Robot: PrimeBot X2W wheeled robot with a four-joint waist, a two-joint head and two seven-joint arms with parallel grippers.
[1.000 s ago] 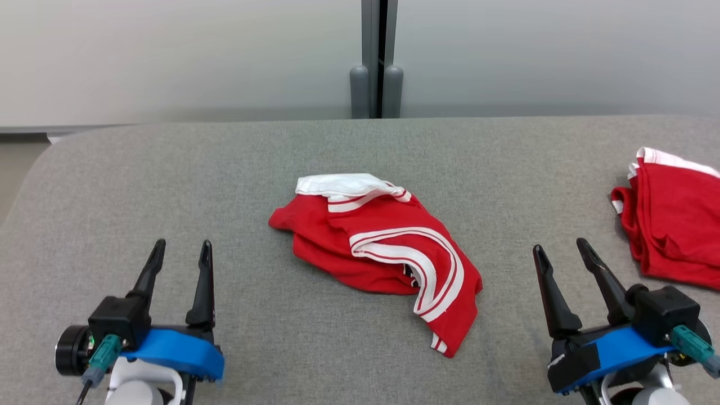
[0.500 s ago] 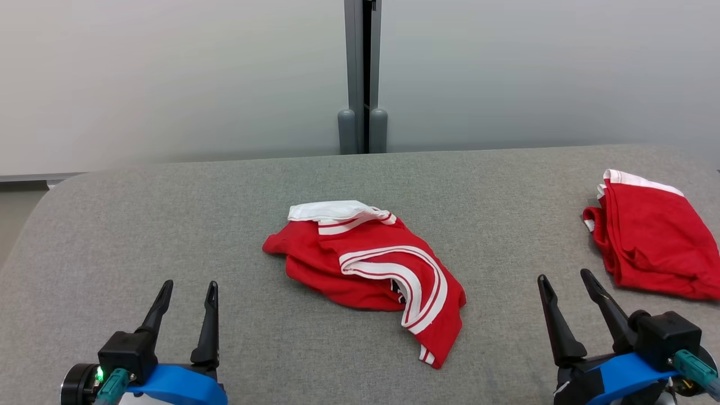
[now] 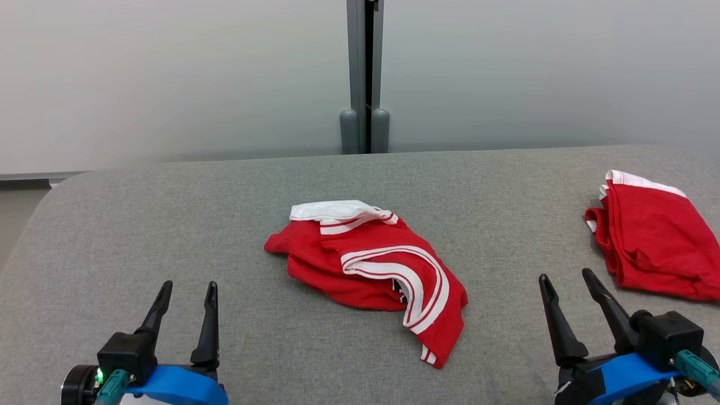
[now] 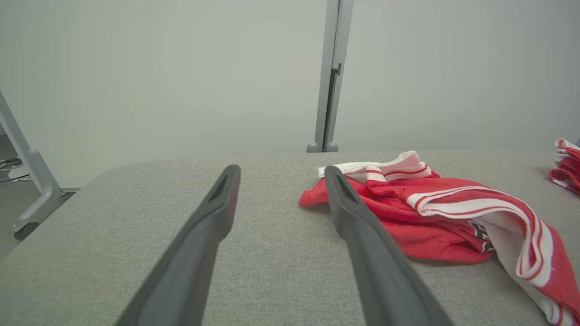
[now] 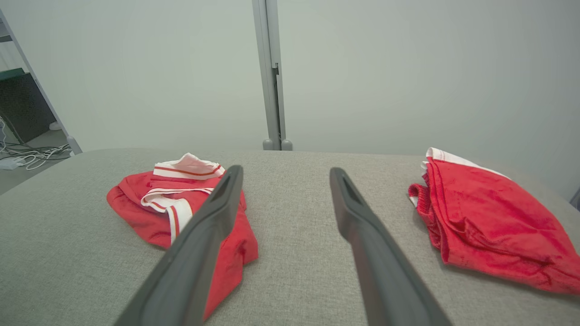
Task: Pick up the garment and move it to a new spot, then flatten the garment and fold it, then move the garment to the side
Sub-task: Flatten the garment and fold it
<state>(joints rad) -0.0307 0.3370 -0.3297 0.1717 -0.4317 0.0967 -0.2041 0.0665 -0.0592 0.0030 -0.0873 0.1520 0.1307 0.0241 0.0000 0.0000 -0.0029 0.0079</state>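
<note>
A crumpled red garment with white stripes and a white band lies in the middle of the grey padded table. It shows to the right in the left wrist view and to the left in the right wrist view. My left gripper stands open at the lower left, well clear of the cloth, nothing between its fingers. Open and empty too, my right gripper sits at the lower right, between the two red cloths.
A second red garment, folded, lies at the table's right edge. Behind the table stand pale wall panels with a grey post between them. The table's rounded left corner is at the far left.
The head camera tilted up, so the whole scene slid down in the picture. The garments have kept their places on the table; both grippers have shifted slightly above it.
</note>
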